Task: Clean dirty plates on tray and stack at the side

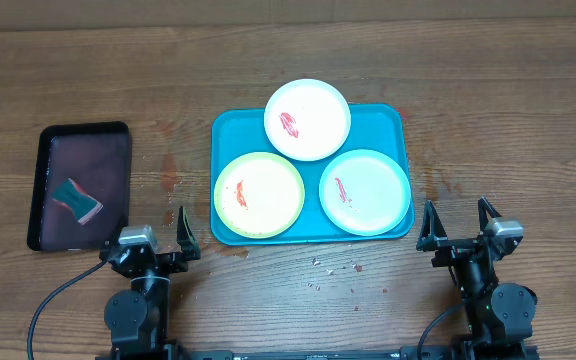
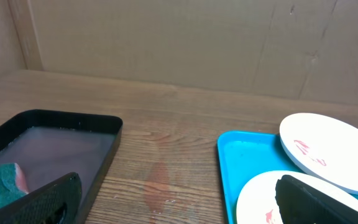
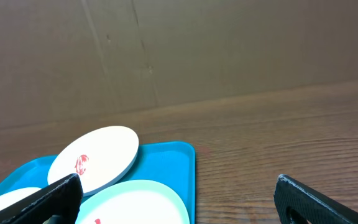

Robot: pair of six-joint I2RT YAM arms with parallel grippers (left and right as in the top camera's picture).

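Observation:
The teal tray (image 1: 388, 125) lies at the table's middle and holds three plates, each with a red smear. The white plate (image 1: 308, 119) rests at the tray's far edge, partly over the rim. The yellow-green rimmed plate (image 1: 259, 193) is at the front left, the pale mint plate (image 1: 365, 191) at the front right. My left gripper (image 1: 156, 240) is open and empty near the table's front, left of the tray. My right gripper (image 1: 459, 227) is open and empty, right of the tray. The tray (image 2: 235, 155) and white plate (image 2: 328, 152) show in the left wrist view, the mint plate (image 3: 135, 202) in the right wrist view.
A black tray (image 1: 58, 150) at the left holds liquid and a teal and pink sponge (image 1: 76, 201). A reddish wet stain (image 1: 171, 170) marks the wood between the trays. Small crumbs (image 1: 333, 265) lie in front of the teal tray.

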